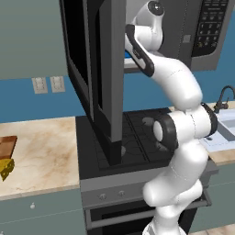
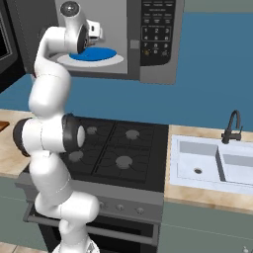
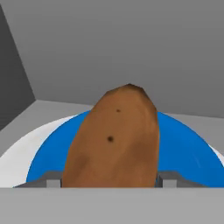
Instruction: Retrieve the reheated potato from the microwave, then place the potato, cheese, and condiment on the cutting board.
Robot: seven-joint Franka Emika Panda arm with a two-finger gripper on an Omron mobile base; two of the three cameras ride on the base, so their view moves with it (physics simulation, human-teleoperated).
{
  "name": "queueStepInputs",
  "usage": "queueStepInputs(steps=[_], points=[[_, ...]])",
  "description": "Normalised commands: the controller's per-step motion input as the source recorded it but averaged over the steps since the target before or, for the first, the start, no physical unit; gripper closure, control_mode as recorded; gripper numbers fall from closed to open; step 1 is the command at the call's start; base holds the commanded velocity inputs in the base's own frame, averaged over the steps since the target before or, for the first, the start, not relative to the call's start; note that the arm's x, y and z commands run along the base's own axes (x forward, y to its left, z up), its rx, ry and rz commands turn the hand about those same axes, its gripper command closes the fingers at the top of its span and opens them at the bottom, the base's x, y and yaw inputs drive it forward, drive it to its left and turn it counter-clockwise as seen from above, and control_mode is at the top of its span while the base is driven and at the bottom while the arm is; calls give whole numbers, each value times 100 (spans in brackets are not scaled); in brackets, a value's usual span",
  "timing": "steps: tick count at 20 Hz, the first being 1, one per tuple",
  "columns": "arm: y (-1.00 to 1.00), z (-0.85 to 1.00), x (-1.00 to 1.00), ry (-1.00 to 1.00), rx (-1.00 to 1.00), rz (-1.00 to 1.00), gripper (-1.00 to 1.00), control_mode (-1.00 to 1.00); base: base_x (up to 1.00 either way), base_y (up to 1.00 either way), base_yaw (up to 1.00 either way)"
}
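Potato (image 3: 113, 142) sits between the two fingers (image 3: 52, 180), one dark tip on each flank, apparently touching; fingers closed around it. Blue plate (image 3: 188, 153) lies beneath and beyond the tips, on a white turntable (image 3: 22, 153) inside the microwave (image 2: 158, 39). Microwave door (image 1: 98, 78) stands open. Far below the fingers, cheese (image 1: 5, 167) rests on the tabletop (image 1: 41, 151) beside the cutting board (image 1: 7, 147).

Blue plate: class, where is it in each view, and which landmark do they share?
Left base view: blue plate, a sliver between door and arm, upper centre.
Right base view: upper left, inside the microwave.
Hand view: lower half, behind the potato.
Shared landmark: the microwave.
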Motion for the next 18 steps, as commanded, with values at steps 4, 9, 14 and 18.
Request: queueStepInputs(steps=[4, 9, 14, 18], points=[[0, 12, -100, -29, 0, 0, 100, -100, 0, 0, 0], [-3, 20, -100, -18, 0, 0, 100, -100, 0, 0, 0], [-16, 50, -100, -7, 1, 0, 100, -100, 0, 0, 0], [-26, 73, -100, 0, 3, 0, 100, -100, 0, 0, 0]])
